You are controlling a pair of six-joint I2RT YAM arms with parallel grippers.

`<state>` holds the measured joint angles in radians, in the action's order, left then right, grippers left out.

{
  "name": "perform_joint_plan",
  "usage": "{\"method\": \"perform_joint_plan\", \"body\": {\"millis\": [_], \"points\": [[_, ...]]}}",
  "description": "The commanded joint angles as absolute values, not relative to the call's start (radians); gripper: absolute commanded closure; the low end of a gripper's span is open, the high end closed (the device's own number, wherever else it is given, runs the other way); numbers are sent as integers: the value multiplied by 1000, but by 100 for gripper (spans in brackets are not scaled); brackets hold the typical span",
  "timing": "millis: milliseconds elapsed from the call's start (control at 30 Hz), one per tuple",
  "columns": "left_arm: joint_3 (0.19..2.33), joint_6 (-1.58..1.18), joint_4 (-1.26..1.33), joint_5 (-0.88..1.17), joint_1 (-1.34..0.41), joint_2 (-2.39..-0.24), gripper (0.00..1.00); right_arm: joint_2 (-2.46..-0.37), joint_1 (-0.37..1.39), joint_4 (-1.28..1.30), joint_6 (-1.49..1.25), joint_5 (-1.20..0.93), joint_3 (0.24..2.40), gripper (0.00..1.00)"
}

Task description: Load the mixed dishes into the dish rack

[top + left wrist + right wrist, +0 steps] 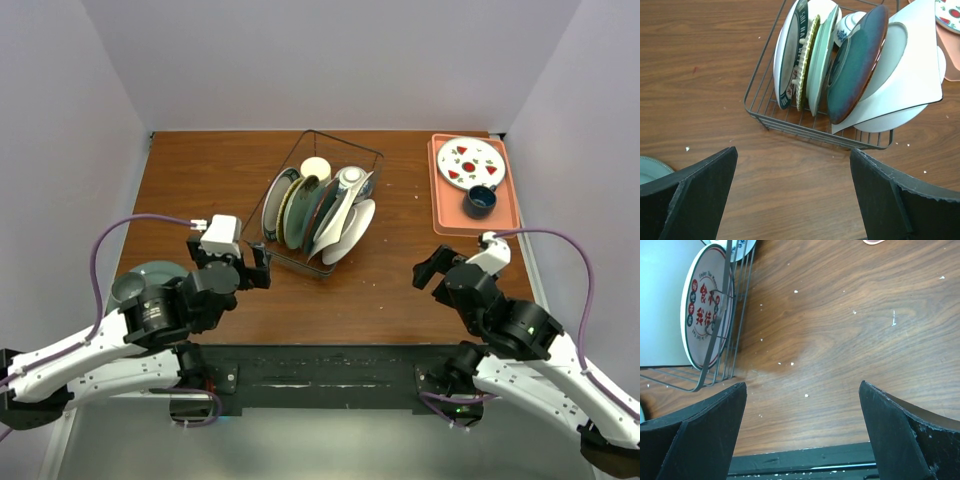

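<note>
The dark wire dish rack (pixel 300 262) stands mid-table. On edge inside it are the white plate with dark patterned rim (pixel 272 205), the pale green flower plate (pixel 296 212), the teal-blue plate (pixel 320 215) and the white square plate (pixel 337 222). The cream mug (pixel 316 168) and the small blue-white bowl (pixel 352 180) sit at its far end. The left wrist view shows the rack (pixel 790 122), teal-blue plate (pixel 855 65) and square plate (pixel 917 75). My left gripper (pixel 255 268) (pixel 793 152) is open and empty, just short of the rack. My right gripper (pixel 432 268) (pixel 803 385) is open and empty, right of the rack.
A grey-green plate with a small grey cup (pixel 150 282) lies at the left, under my left arm. An orange tray (pixel 505 215) at the back right holds a white plate with red marks (pixel 470 162) and a dark blue cup (pixel 480 200). A round white plate (pixel 702 310) leans at the rack's right side.
</note>
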<state>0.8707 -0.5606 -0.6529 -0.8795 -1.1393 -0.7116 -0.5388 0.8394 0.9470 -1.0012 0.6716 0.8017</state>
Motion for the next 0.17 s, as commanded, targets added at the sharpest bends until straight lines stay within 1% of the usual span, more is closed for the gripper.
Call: {"method": "perform_joint_plan", "body": {"millis": [0, 133], "points": [[867, -614, -672, -925, -1134, -715, 0, -517, 842, 963, -1019, 733, 802, 1], [880, -649, -712, -937, -1135, -741, 0, -486, 842, 959, -1023, 741, 785, 1]]}}
